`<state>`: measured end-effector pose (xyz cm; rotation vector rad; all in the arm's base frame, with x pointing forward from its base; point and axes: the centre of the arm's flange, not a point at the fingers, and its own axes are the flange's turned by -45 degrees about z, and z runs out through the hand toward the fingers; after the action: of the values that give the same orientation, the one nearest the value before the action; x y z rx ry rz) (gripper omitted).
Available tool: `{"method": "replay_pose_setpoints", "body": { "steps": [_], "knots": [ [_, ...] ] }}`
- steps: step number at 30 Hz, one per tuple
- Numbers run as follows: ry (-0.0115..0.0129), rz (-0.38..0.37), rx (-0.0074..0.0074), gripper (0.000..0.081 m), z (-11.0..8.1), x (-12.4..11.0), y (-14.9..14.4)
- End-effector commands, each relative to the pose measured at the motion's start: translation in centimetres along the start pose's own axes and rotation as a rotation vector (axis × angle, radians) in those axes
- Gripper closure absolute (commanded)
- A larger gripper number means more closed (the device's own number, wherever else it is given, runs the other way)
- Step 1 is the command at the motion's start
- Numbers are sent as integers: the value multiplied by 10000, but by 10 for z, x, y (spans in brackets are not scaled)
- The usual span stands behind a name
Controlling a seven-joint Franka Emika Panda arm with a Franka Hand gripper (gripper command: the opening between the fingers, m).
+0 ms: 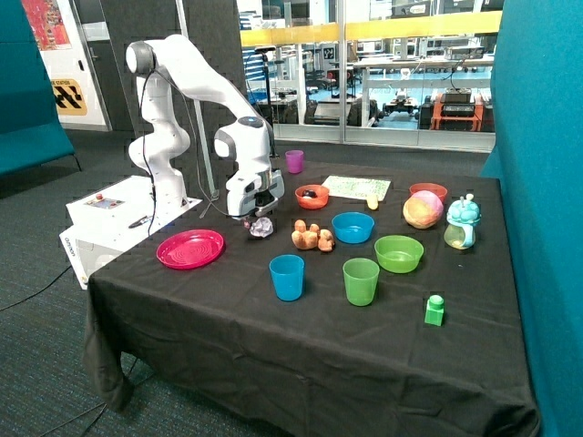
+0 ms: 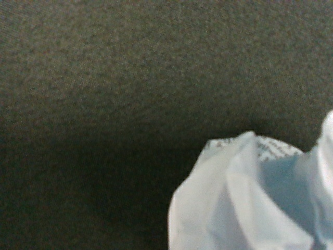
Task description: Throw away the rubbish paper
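Note:
One crumpled white paper wad [image 1: 261,227] lies on the black tablecloth [image 1: 228,309], between the pink plate [image 1: 189,248] and the orange-brown toy cluster [image 1: 311,236]. My gripper [image 1: 254,215] is low over the table, right at the wad and just above it. In the wrist view the wad [image 2: 250,198] fills one corner, very close, with bare cloth [image 2: 130,78] around it. A second wad is not in view.
Near the wad stand a blue cup [image 1: 287,277], green cup [image 1: 361,280], blue bowl [image 1: 352,227], green bowl [image 1: 399,253] and orange bowl [image 1: 311,196]. A purple cup [image 1: 294,161] stands at the back. A ball [image 1: 423,210], sippy cup [image 1: 462,222] and green block [image 1: 434,310] are at the far side.

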<state>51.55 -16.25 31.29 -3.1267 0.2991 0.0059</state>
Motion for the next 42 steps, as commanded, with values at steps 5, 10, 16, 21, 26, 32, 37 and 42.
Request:
{"method": "replay_pose_setpoints", "body": {
  "steps": [5, 10, 16, 21, 26, 32, 37, 42],
  "knots": [
    [38, -11, -3, 25, 12, 0, -4],
    [38, -39, -3, 34, 16, -1, -5],
    [38, -132, -3, 47, 19, 2, -11],
    [38, -137, -3, 55, 21, 6, -13],
    [38, -160, -3, 60, 23, 10, -15],
    [38, -172, -3, 76, 25, 16, -18],
    [38, -213, -3, 124, 26, 16, -22],
    [38, -132, -3, 703, 23, 14, -25]
  ]
}}
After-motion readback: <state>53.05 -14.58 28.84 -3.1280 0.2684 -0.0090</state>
